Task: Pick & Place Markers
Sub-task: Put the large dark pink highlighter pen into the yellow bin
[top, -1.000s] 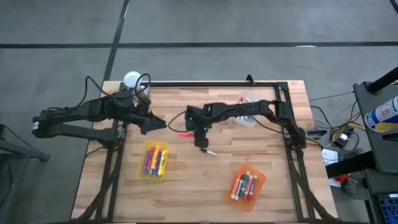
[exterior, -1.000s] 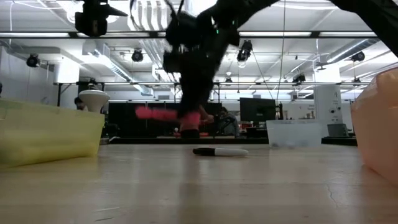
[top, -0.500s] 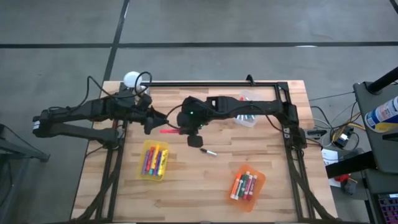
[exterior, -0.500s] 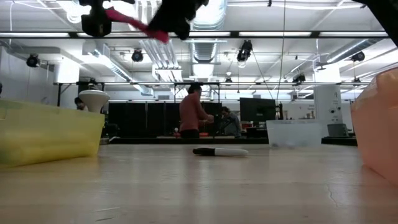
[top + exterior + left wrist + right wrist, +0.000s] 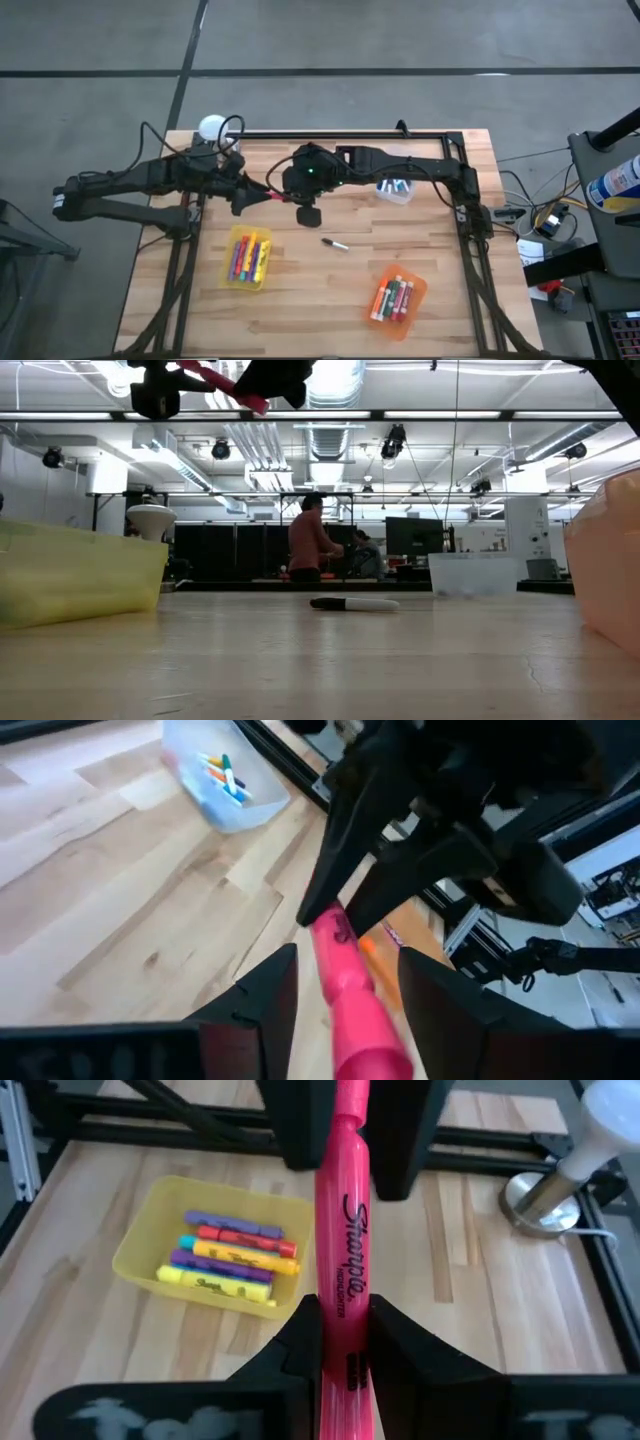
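Note:
My right gripper (image 5: pixel 288 195) is shut on a pink marker (image 5: pixel 342 1230), held high over the table's middle left. The marker's free end (image 5: pixel 345 990) reaches between the fingers of my left gripper (image 5: pixel 248 194), which is open. Those fingers stand on either side of it with gaps showing. In the low view the marker (image 5: pixel 225 384) sits at the picture's top. A black marker (image 5: pixel 335 243) lies flat on the table. More markers lie in the yellow bin (image 5: pixel 250 257), the orange bin (image 5: pixel 397 295) and the clear bin (image 5: pixel 395 188). My right gripper pinches the pink marker's barrel near its rear end (image 5: pixel 342 1342) between its two fingers. The marker runs along the fingers and sticks out past their tips toward the table's left. It is lifted clear of the table, pointing at my left gripper.
A white lamp-like stand (image 5: pixel 212 128) is at the far left corner. The black frame rail (image 5: pixel 340 133) runs along the far edge. People stand in the room beyond the table (image 5: pixel 305 545). Bare wood lies between the yellow and orange bins.
My right gripper has risen from just above the table, carrying the pink marker up and toward the table's left. The marker's free end now lies between my left gripper's open fingers. My left gripper has stayed in place.

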